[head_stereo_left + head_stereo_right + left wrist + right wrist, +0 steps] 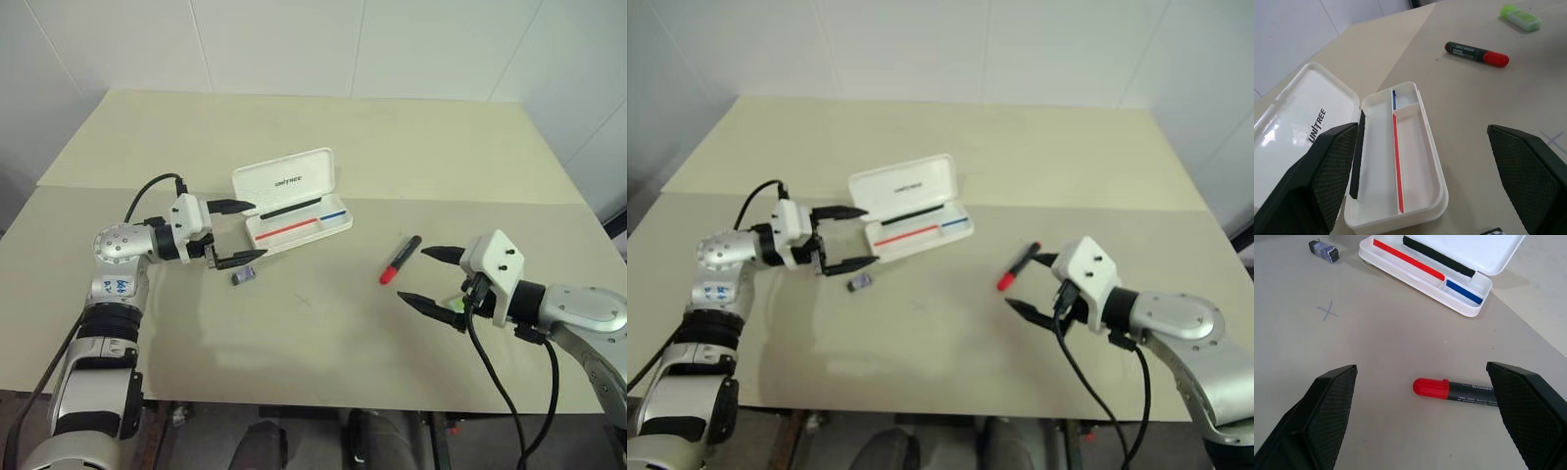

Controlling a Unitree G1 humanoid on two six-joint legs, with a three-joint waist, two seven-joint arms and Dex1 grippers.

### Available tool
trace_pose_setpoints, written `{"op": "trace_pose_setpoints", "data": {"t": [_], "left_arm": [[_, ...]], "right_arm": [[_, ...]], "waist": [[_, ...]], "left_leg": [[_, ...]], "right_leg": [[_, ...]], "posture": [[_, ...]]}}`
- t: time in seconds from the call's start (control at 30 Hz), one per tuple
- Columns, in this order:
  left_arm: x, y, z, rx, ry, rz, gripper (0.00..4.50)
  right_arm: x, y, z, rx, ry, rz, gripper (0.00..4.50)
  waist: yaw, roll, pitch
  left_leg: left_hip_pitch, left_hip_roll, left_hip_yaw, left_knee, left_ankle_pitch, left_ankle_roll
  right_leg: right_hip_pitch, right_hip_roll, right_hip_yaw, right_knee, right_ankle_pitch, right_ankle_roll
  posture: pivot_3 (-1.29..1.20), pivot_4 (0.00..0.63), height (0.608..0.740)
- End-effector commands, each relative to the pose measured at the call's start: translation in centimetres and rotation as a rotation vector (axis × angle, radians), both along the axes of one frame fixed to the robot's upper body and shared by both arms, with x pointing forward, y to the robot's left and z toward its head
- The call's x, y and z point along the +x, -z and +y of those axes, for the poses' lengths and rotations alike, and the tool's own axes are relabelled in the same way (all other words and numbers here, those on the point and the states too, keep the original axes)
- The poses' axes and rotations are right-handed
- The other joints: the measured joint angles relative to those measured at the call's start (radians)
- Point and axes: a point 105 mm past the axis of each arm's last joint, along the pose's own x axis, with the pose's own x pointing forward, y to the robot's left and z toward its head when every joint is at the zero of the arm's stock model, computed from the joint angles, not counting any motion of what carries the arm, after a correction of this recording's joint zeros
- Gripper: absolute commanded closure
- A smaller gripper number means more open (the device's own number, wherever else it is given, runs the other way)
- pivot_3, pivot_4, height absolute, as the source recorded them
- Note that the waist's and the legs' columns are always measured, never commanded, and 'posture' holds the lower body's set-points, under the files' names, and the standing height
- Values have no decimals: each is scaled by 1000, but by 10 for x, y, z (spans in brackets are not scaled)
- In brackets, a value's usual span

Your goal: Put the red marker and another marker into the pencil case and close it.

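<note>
1. Nearest the robot, the right gripper (438, 277) hangs over the near right part of the table (294, 362), its two black fingers spread wide with nothing between them.
2. The green marker (1520, 16) is mostly hidden behind that gripper in the head views, where just a lime sliver peeks out by the lower finger; the left wrist view shows it whole, lying flat on the table beyond the red marker.
3. The red marker (400, 259) lies flat just ahead of the right gripper, red cap toward the robot, black barrel angled away. In the right wrist view it sits between the two fingers' lines, its barrel end cut off behind one finger.
4. A faint pen cross (1328, 311) marks the bare middle of the table, which leaves open room between the markers and the case.
5. A small purple-grey stubby piece (244, 278) rests near the left gripper's lower finger; what it is cannot be made out.
6. The left gripper (240, 234) is held level, fingers wide apart and empty, just beside the case's left end.
7. The pencil case (315, 231) lies open, lid (284, 180) tilted up behind the tray, red and blue stripes inside, no markers in it.
8. Beyond it, the table's far half is bare up to the white wall (294, 44).
</note>
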Motion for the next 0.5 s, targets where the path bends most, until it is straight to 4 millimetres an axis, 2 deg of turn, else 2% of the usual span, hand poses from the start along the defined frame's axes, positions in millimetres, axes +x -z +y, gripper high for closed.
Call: {"op": "trace_pose_setpoints", "data": {"t": [0.03, 0.2, 0.3, 0.5], "left_arm": [[4, -14, -2, 28, 8, -34, 17], [6, -12, -6, 43, 30, -28, 17], [6, -16, -13, 22, 64, -31, 17], [8, -7, -21, 14, 60, -8, 17]], "right_arm": [[-7, -9, 7, 28, -4, -64, 0], [-9, 1, 9, 42, 15, -58, 0], [-12, -6, 17, 70, 5, -75, 0], [-20, -6, 20, 65, -11, -62, 0]], "waist": [[2, 0, 0], [1, 0, 0], [-1, 0, 0], [0, 0, 0]], "left_leg": [[0, 0, 0, 0, 0, 0], [0, -1, 0, 0, 0, 0], [0, 0, 0, 0, 0, 0], [0, 0, 0, 0, 0, 0]], "right_leg": [[0, 0, 0, 0, 0, 0], [0, 0, 0, 0, 0, 0], [0, 1, 0, 0, 0, 0], [0, 1, 0, 0, 0, 0]], "posture": [[0, 150, 740], [0, 150, 740], [0, 150, 740], [0, 150, 740]]}}
